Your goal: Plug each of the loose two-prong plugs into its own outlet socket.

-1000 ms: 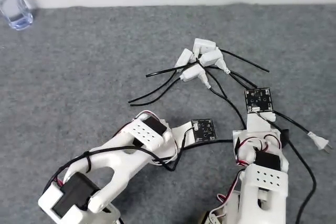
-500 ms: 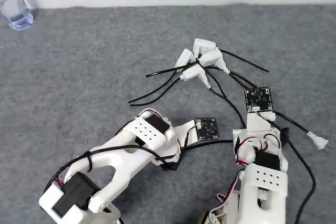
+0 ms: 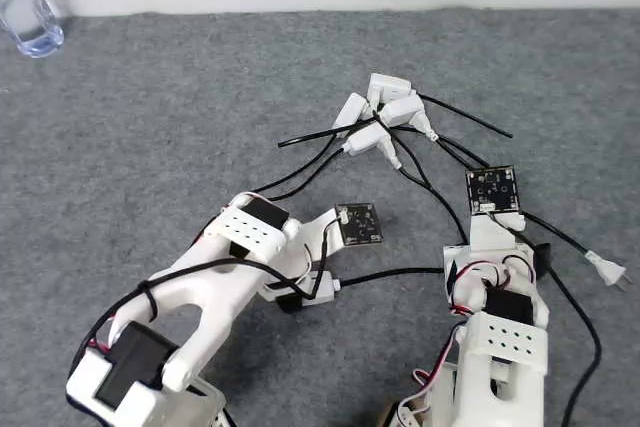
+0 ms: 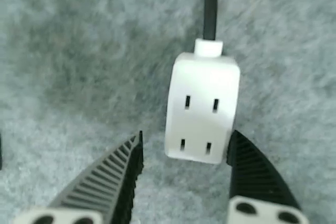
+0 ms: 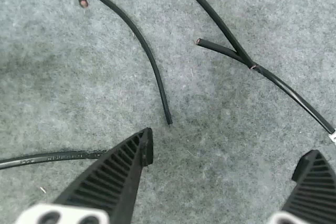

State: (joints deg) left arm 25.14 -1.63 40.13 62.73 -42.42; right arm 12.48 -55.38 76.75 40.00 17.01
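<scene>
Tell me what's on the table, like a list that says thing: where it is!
Floor: grey mat
Left claw: open, low over the mat
White socket block: lying on the mat, partly between the left claw's fingers, black cord on its far end
Right claw: open, holding nothing, above the mat
Black cords: spread on the mat under the right claw
Bunch of white plug pieces: middle of the mat, far from the arms
Loose plug: on the mat's right side, not plugged in
Clear container: far left corner
</scene>
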